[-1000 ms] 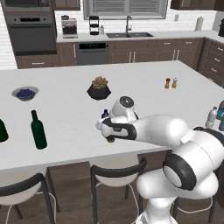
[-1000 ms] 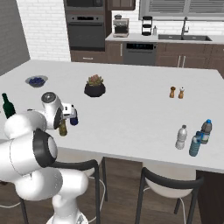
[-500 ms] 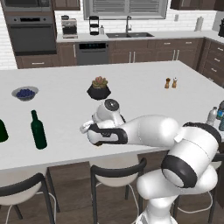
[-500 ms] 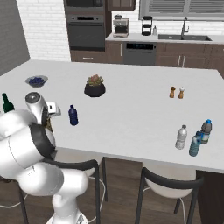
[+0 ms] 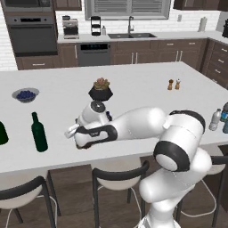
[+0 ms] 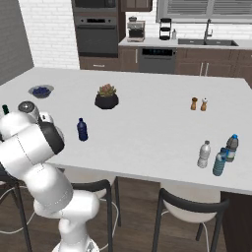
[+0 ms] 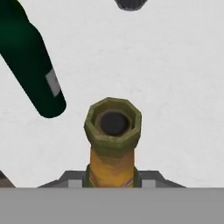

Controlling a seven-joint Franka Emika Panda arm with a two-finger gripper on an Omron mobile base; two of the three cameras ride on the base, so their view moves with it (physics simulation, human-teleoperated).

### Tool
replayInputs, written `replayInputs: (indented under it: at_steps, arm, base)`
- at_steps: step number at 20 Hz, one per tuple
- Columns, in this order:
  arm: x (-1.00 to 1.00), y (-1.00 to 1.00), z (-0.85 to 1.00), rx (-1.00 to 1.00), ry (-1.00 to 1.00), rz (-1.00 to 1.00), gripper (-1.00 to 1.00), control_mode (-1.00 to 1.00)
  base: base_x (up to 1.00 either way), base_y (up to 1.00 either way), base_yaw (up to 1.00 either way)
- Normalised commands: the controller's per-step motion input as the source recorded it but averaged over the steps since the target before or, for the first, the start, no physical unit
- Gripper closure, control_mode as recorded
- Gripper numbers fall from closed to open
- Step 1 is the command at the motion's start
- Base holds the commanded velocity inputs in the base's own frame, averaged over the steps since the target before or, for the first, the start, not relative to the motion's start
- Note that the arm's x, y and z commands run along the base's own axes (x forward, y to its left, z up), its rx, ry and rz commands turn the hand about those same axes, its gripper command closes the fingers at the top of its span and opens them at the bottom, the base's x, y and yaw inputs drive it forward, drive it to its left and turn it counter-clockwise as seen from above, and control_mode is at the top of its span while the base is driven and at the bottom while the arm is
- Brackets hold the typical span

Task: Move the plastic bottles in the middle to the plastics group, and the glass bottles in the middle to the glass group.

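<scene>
In the hand view my gripper [image 7: 113,181] is shut on the neck of the amber glass bottle [image 7: 113,131], whose open mouth faces the camera above the white counter. The tall dark green wine bottle [image 7: 33,70] of the glass group is close by on the upper left. From the left base view my hand [image 5: 89,130] reaches left over the counter's front part, a short way right of that wine bottle [image 5: 39,132]; a squat green bottle [image 5: 2,132] stands at the left edge. The dark blue plastic bottle [image 6: 82,129] stands mid-counter. The plastics group [image 6: 219,155] is at the far right.
A potted plant [image 5: 101,89] in a black pot stands mid-counter, two small shakers [image 5: 173,84] to its right. A bowl of blue berries [image 5: 25,94] sits at the back left. Stools stand along the counter's front edge [image 5: 67,162]. A dark round thing [image 7: 130,3] cuts the hand view's top edge.
The arm has swung left along the counter with the amber bottle in the gripper, away from the blue bottle and closer to the green wine bottle.
</scene>
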Motion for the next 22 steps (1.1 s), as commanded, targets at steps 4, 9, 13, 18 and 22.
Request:
replayInputs:
  at_steps: [4,9,13,18,22]
  arm:
    - [0.2,0.59,0.0,0.0,0.0,0.08,1.0,-1.0]
    - [0.12,0.53,0.0,0.0,0.0,0.08,1.0,-1.0]
    - [0.11,0.43,-0.01,0.0,0.0,0.09,1.0,-1.0]
    - [0.08,0.22,0.0,0.0,0.0,0.08,1.0,-1.0]
    - [0.05,0.15,-0.03,0.02,0.0,0.06,1.0,-1.0]
  base:
    - [0.0,0.0,0.0]
    - [0.0,0.0,0.0]
    - [0.0,0.0,0.0]
    - [0.0,0.0,0.0]
    - [0.0,0.0,0.0]
